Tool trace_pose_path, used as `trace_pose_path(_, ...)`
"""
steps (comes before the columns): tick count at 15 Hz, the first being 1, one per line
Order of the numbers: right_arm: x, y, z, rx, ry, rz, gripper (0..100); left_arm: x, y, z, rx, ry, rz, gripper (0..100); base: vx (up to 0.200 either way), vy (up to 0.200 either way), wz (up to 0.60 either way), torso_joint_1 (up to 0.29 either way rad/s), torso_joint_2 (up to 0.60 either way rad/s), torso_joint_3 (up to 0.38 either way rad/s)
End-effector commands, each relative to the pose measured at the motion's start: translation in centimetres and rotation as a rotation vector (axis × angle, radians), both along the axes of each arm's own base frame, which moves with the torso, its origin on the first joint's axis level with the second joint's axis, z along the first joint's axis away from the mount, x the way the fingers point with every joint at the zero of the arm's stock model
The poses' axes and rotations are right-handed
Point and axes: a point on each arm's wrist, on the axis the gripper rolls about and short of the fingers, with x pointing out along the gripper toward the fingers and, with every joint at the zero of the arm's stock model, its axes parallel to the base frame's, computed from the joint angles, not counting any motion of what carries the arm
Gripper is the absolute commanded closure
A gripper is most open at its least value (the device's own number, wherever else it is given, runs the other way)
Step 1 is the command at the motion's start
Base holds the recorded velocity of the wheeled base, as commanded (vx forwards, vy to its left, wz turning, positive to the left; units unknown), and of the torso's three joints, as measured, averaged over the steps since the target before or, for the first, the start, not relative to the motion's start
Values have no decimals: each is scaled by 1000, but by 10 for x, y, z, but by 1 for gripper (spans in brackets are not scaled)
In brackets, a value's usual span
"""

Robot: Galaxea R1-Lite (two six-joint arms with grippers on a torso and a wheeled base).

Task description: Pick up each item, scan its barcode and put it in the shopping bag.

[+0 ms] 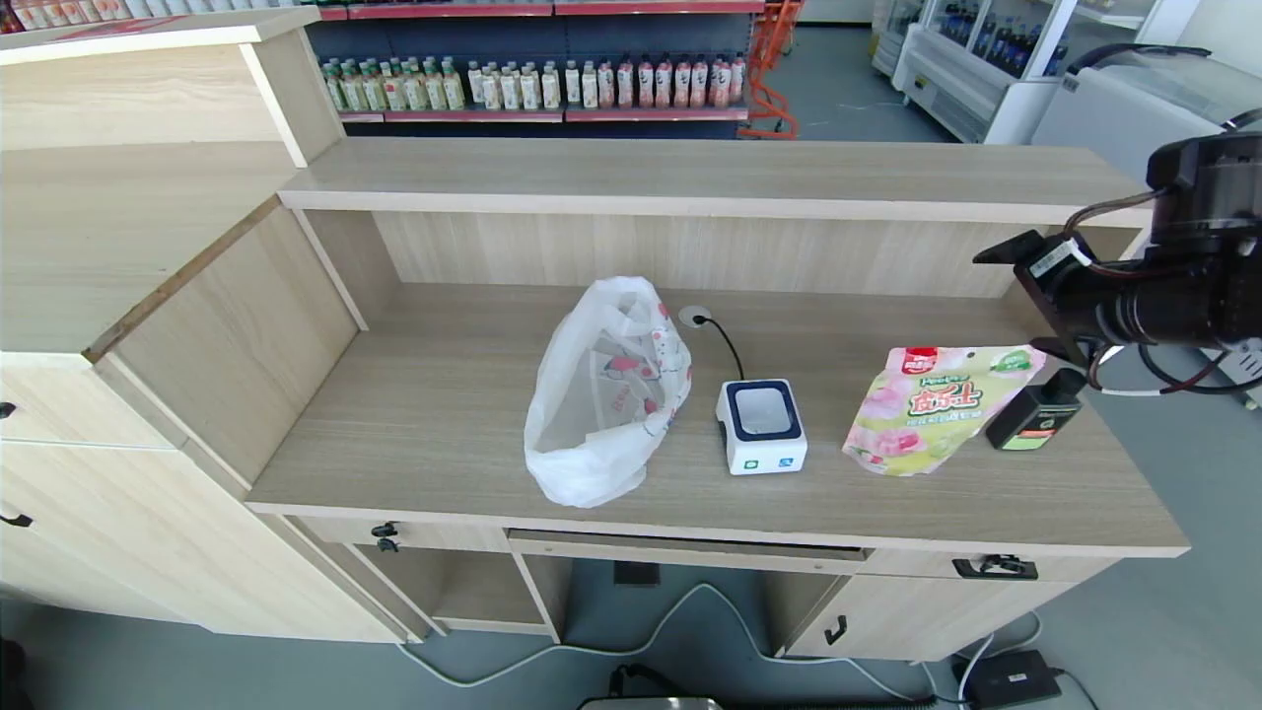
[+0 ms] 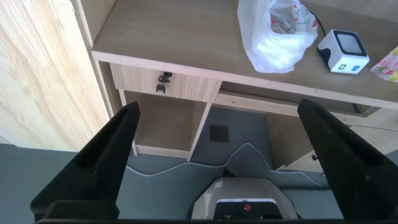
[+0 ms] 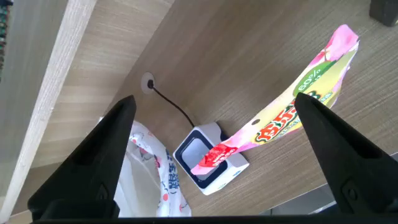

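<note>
The pouch [image 1: 937,406] lies flat on the surface [image 1: 444,434], print up, towards the right end. Its long axis slants from the near left to the far right, and its red patch is at the far corner on the scanner's side. Just beside it, further right, is a dark bottle [image 1: 1033,419]. Its cap end points to the far right and its labelled end towards the front edge, though from here I cannot tell whether it stands or lies. The scanner [image 1: 760,424], a small white box with its window facing up, sits between the pouch and the bag [image 1: 601,394], apart from both. Its cable [image 1: 728,347] runs back to a hole [image 1: 695,317] in the surface. The bag is white film with red print, slumped in a heap near the middle, its mouth gaping up and towards the scanner. Beyond its own folded film I cannot tell what is in it. The right hand [image 3: 214,98] hangs above the right part of the surface with its fingers spread wide and nothing between them, and the pouch and scanner lie below it. The left hand [image 2: 219,106] is in front of the surface, higher than its front edge and over the floor, fingers likewise spread wide. Behind the surface, a shelf [image 1: 532,113] carries rows of bottles.
</note>
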Motion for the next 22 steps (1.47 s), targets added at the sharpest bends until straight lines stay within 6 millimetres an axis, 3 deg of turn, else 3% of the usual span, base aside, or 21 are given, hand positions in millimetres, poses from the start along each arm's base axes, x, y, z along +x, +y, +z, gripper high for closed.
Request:
trace_pose_path(1,13,7,-18,20,56,7,0,0,0,0,0,-1,0,0,0,0,0,0,0,0)
trace_pose_path(15,62,28,-120,-50,327,-24,0,0,0,0,0,-1,0,0,0,0,0,0,0,0)
trace_pose_path(20,74,31,-139,-109,323,22,0,0,0,0,0,-1,0,0,0,0,0,0,0,0)
trace_pose_path(21,76,31,-141,-133,323,37,100,0,0,0,0,-1,0,0,0,0,0,0,0,0)
trace_pose_path(22,77,31,-144,-145,330,48,100,0,0,0,0,-1,0,0,0,0,0,0,0,0)
